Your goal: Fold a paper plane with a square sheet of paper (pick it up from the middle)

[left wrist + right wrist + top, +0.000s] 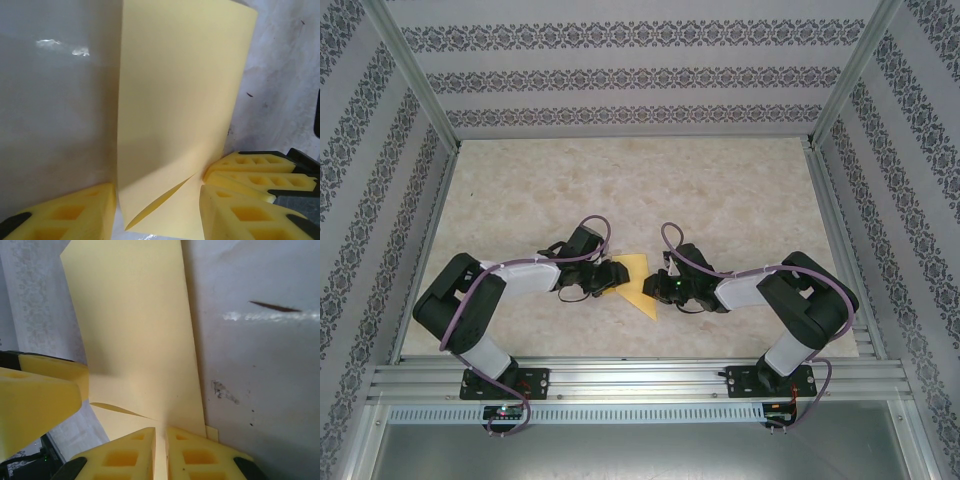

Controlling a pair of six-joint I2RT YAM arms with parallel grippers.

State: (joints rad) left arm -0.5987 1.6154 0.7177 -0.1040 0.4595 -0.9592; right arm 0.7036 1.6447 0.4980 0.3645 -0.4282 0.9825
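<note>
Within patterned walls (620, 75), near centre on the marbled table (620, 180), the square sheet of paper (636, 282) is held bent; an early fold is judged in hand. It is clamped by the right gripper (161, 432); the left gripper (157, 200) is spread astride it, closure required next.

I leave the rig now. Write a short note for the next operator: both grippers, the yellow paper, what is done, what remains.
Left gripper: open, one finger on each side of the yellow sheet, not pinching it.
Right gripper: shut on the sheet's edge.
Sheet: between the two grippers, over the middle of the table, bent over, with a loose flap near the fingers.
Done: sheet taken in hand; a first fold seems begun.
Left: all firm creases; no plane shape yet.
</note>
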